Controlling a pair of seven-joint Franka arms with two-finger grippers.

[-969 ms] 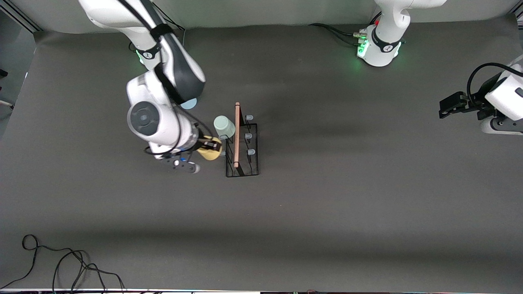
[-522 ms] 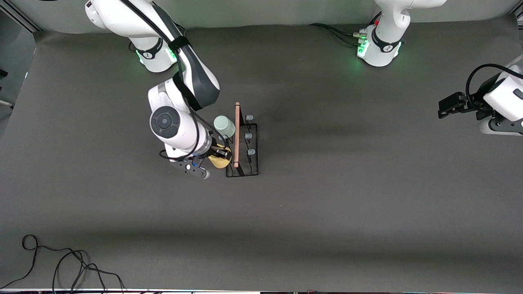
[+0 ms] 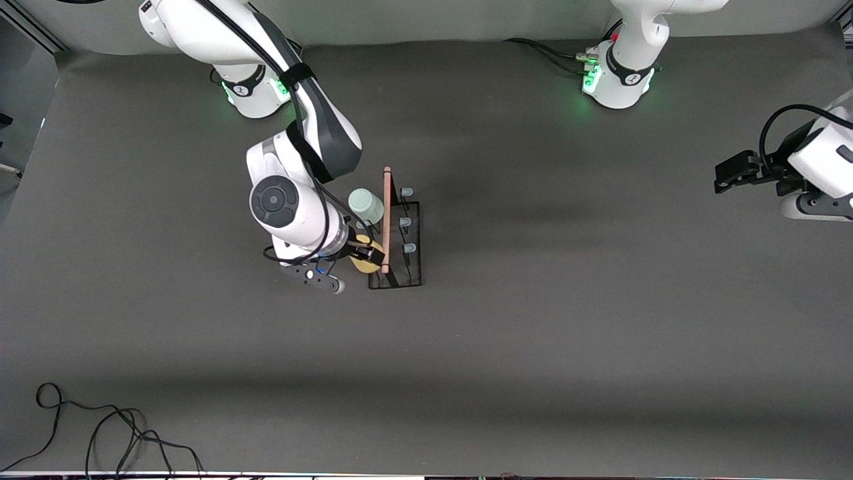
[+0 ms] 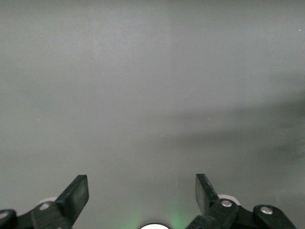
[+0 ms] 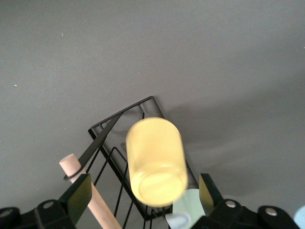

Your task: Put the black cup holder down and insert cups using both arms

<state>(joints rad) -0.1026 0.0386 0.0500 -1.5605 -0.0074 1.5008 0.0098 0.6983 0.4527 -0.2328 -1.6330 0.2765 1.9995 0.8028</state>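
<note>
The black cup holder (image 3: pixel 408 268) stands mid-table with its wooden handle (image 3: pixel 386 213) on top; it also shows in the right wrist view (image 5: pixel 119 125). The pale green cup (image 3: pixel 366 205) sits on a peg on the side toward the right arm. The yellow cup (image 3: pixel 366 264) is at the rack, nearer the front camera than the green cup. My right gripper (image 3: pixel 364 253) is at it, and in the right wrist view (image 5: pixel 142 185) its jaws stand wide open, clear of the blurred yellow cup (image 5: pixel 155 160). My left gripper (image 3: pixel 730 172) waits open and empty (image 4: pixel 141 187) at the left arm's end.
A pale blue edge (image 5: pixel 300 217) at the corner of the right wrist view may be the light blue cup; the right arm hides it in the front view. Bare pale-blue-tipped pegs (image 3: pixel 406 221) line the rack's other row. A black cable (image 3: pixel 100 427) lies near the front edge.
The right arm has carried the yellow cup sideways to the rack, and its jaws now stand apart from the cup. The left arm has not moved.
</note>
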